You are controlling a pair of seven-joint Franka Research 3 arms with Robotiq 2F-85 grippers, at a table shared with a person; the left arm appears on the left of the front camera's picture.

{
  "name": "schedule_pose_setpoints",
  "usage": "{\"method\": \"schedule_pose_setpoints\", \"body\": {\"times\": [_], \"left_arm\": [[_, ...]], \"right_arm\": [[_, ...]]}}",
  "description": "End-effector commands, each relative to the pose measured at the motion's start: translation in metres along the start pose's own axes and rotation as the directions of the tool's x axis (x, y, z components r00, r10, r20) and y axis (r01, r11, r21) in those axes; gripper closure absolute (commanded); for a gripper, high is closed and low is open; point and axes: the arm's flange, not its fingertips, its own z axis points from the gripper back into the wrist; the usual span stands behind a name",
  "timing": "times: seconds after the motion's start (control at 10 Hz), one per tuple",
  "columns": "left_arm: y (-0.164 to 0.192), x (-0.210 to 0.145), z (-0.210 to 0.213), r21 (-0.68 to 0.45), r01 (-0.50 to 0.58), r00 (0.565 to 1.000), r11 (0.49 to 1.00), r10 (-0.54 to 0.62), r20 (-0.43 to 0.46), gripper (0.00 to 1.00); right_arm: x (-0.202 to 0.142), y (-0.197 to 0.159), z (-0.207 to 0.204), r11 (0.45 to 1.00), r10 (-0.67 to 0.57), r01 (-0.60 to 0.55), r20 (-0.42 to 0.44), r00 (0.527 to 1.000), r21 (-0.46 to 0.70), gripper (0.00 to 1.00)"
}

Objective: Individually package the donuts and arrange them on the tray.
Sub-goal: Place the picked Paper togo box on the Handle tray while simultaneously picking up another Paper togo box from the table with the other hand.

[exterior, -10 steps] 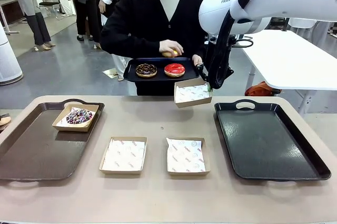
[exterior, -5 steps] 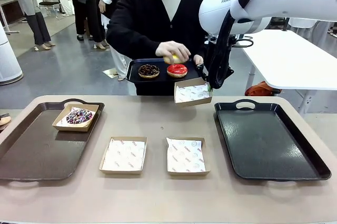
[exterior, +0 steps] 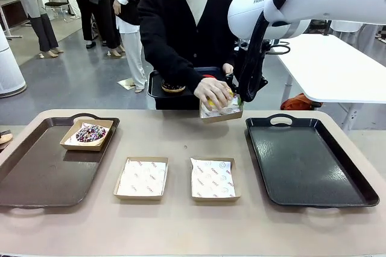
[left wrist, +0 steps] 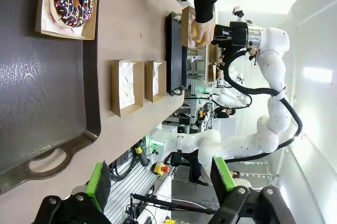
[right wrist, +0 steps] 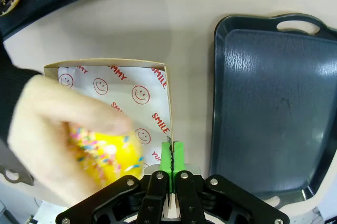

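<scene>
Yellow-iced ring donut with coloured sprinkles (right wrist: 105,153) — in the person's hand (exterior: 211,91), just over or touching the smiley-print paper of a shallow brown cardboard box (right wrist: 121,90); not yet let go. Box carried above the table's far edge by the right gripper (right wrist: 172,148), green pads pinched tight on its side wall.

Chocolate donut with white and purple topping (exterior: 90,133): boxed, on the brown left tray (exterior: 36,178) (the one item done).

Dark chocolate donut (exterior: 173,87) and red-glazed donut (exterior: 208,76), the latter mostly hidden by a sleeve — unpackaged on the small dark tray (exterior: 153,88) the person holds.

Two paper-lined boxes (exterior: 142,177) wait unfilled on the beige table (exterior: 181,227).

Black right tray (exterior: 307,166): nothing on it.

Left gripper (left wrist: 160,182): jaws spread, holding nothing, over the left tray's handle end.

Judged roughly a quarter through.
</scene>
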Motion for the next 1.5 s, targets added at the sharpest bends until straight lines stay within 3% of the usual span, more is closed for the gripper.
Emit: {"method": "schedule_pose_setpoints", "body": {"times": [0.0, 1.4], "left_arm": [[-0.0008, -0.006, -0.0003, 0.001, 0.015, 1.0, 1.0, -0.015, -0.003, 0.0], [0.0, 0.0, 0.0, 0.0, 0.0, 1.0, 1.0, 0.0, 0.0, 0.0]], "right_arm": [[-0.0003, 0.0, 0.0021, 1.0, 0.001, -0.001, 0.004, 1.0, 0.001, 1.0], [0.0, 0.0, 0.0, 1.0, 0.0, 0.0, 0.0, 1.0, 0.0, 0.99]]}}
